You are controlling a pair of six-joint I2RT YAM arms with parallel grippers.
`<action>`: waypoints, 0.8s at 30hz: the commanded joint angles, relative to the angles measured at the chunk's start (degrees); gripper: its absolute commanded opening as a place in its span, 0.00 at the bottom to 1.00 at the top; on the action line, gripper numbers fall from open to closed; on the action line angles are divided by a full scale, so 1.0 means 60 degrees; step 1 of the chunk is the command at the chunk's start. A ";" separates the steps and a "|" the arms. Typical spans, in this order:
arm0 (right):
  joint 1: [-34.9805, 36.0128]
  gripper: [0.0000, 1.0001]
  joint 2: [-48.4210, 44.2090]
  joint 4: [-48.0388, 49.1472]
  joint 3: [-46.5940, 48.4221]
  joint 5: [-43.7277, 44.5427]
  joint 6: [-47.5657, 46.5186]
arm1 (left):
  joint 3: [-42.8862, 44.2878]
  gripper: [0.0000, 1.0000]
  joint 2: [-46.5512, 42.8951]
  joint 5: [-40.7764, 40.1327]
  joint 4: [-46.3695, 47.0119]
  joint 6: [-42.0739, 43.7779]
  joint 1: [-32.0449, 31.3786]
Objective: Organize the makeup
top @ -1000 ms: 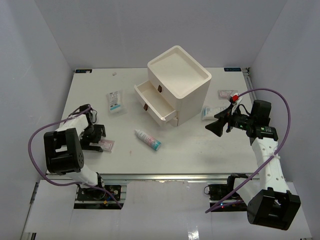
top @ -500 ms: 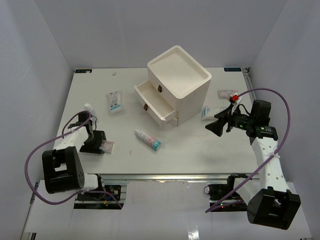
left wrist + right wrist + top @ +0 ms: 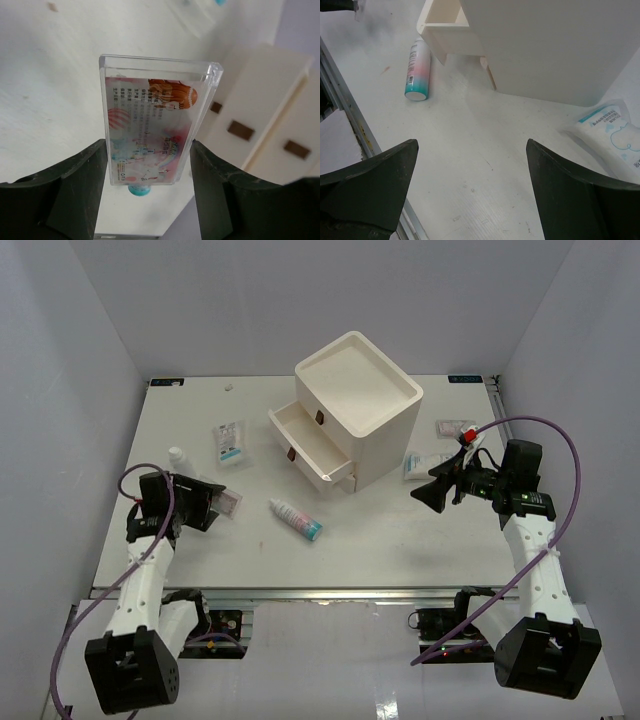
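Gently: your left fingers pinch the flat clear pink-printed case; carry it level toward the open cream drawer; right fingers wide, empty.

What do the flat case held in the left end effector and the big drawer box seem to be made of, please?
The flat case looks like rigid clear plastic, perhaps acrylic: thick see-through edges with glints around a pink printed insert. The drawer box looks like moulded cream plastic, smooth and faintly satin, with rounded corners; painted wood cannot be ruled out.
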 commanded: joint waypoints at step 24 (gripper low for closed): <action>-0.0127 0.95 0.0430 0.0491 -0.0181 0.0599 -0.0127 | 0.7610 0.55 0.7113 0.0115 0.2968 0.1376 -0.5065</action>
